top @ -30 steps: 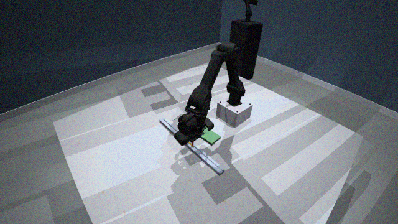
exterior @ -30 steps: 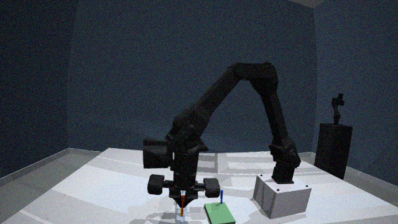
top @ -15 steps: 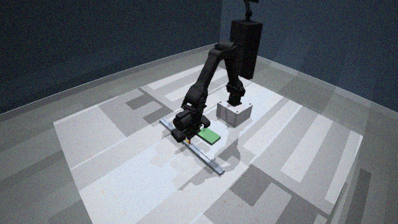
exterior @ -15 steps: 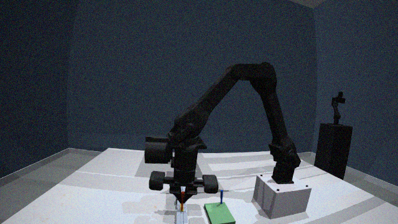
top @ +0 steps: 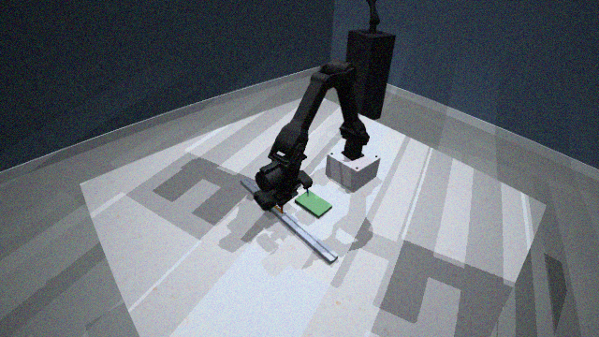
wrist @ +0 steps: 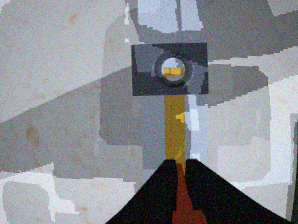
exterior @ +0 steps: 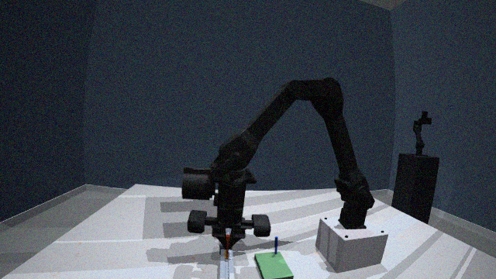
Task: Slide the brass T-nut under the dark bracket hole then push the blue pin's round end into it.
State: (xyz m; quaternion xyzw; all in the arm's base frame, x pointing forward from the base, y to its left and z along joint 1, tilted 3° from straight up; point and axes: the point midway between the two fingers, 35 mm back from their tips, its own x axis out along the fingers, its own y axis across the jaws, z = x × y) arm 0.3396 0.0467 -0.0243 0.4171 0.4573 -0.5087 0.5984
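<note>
Brass-yellow under the dark bracket, orange-red in the grip

Looked like a long, narrow strip for the nut (wrist: 175,127), flat in the slot of the rail (top: 304,231) (exterior: 226,271) (wrist: 152,120), mustard yellow with a brighter fleck near one edge. Ran in beneath the bracket (wrist: 142,75) and showed again as a short bright yellow bar across the round hole, with pale grey above and below it. Pinched the handle (top: 282,209) (exterior: 228,244) (wrist: 186,200) between the black fingertips of the gripper (top: 280,205) (exterior: 227,248) (wrist: 180,169), drawn nearly together. Saw a deep rusty red on the handle from the wrist, more orange from the exterior, and upright above the rail. Found the blue pin (exterior: 276,245) standing in the green tray (top: 314,204) (exterior: 273,265), beside the rail and apart from it.
</note>
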